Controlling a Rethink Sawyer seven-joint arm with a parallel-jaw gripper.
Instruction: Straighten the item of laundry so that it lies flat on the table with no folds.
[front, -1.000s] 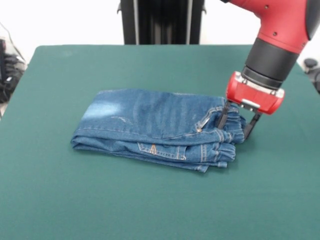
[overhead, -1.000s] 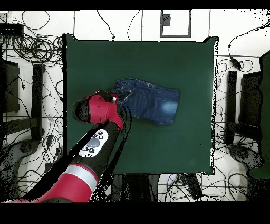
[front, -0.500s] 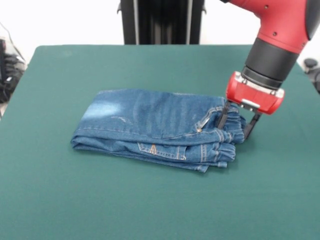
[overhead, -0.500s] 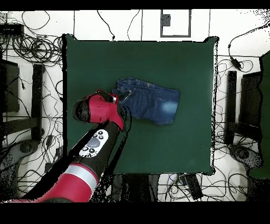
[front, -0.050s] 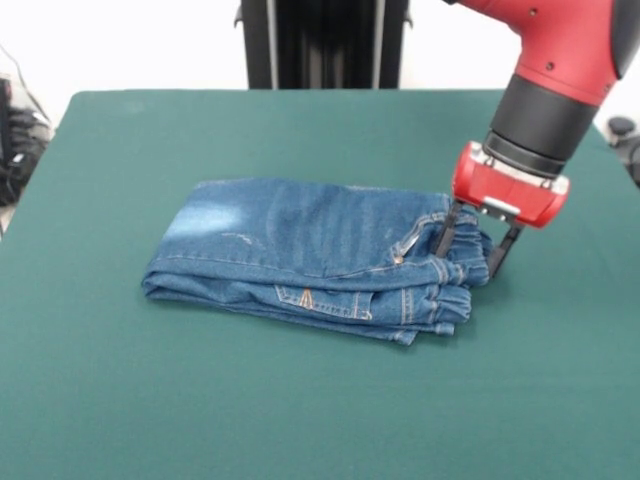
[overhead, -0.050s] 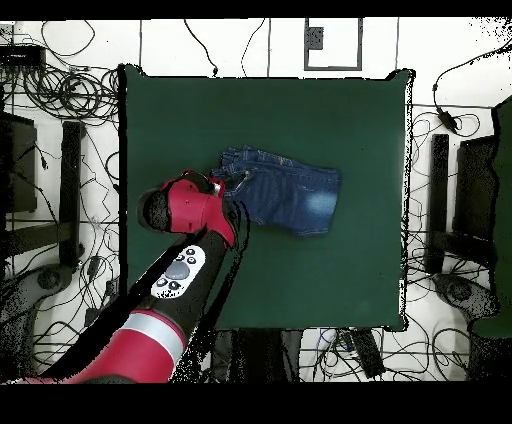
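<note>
The item of laundry (front, -0.050s: 310, 250) is a small pair of blue jeans, folded over on itself in layers near the middle of the green table (front, -0.050s: 300, 410). Its gathered waistband points right in the front view, and a faded patch shows at the left end. My gripper (front, -0.050s: 471, 256) stands at the waistband's far right corner. The fingers are apart and reach down on either side of the waistband edge, with denim between them. In the overhead view the jeans (overhead, -0.050s: 290, 195) lie right of the gripper (overhead, -0.050s: 233, 192), whose fingers are hidden under the red arm.
Cables and equipment crowd the floor around the table (overhead, -0.050s: 300, 110) in the overhead view. Green cloth stretches wide on all sides of the jeans. The arm (front, -0.050s: 555, 90) comes in from the upper right in the front view.
</note>
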